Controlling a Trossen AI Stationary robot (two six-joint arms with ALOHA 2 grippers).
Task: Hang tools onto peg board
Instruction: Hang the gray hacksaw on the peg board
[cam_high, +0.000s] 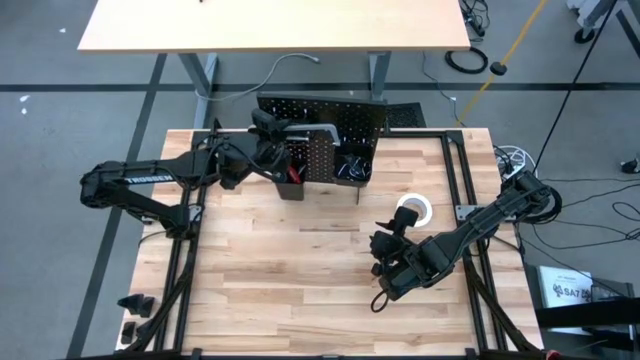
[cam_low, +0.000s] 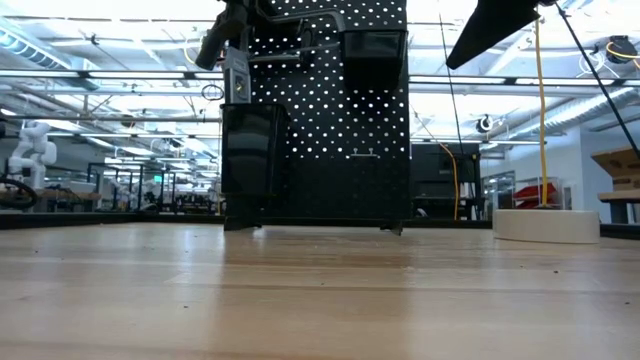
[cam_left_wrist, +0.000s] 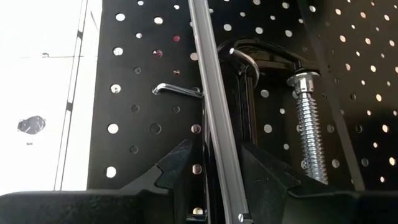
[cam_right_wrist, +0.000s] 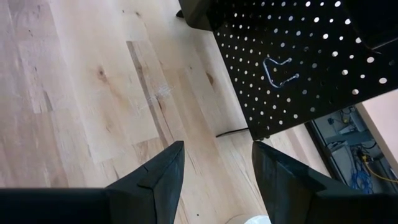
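Pale wood, black steel and bright chrome at the peg board (cam_left_wrist: 348, 74)

Matt black perforated metal backs a glossy chrome hook (cam_left_wrist: 177, 91); between the left gripper (cam_left_wrist: 214, 171) fingers, a brushed silver hacksaw (cam_left_wrist: 214, 124) frame; beside it, a C-clamp (cam_left_wrist: 273, 68) with a shiny threaded screw. Smooth light-wood tabletop (cam_right_wrist: 74, 93).

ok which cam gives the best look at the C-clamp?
Left wrist view: the black C-clamp fills the frame against the peg board, its silver screw and a hook plainly visible, with a grey bar between the left pincer's fingers. High view shows only dark clutter there; low view barely shows it; right wrist view shows board only.
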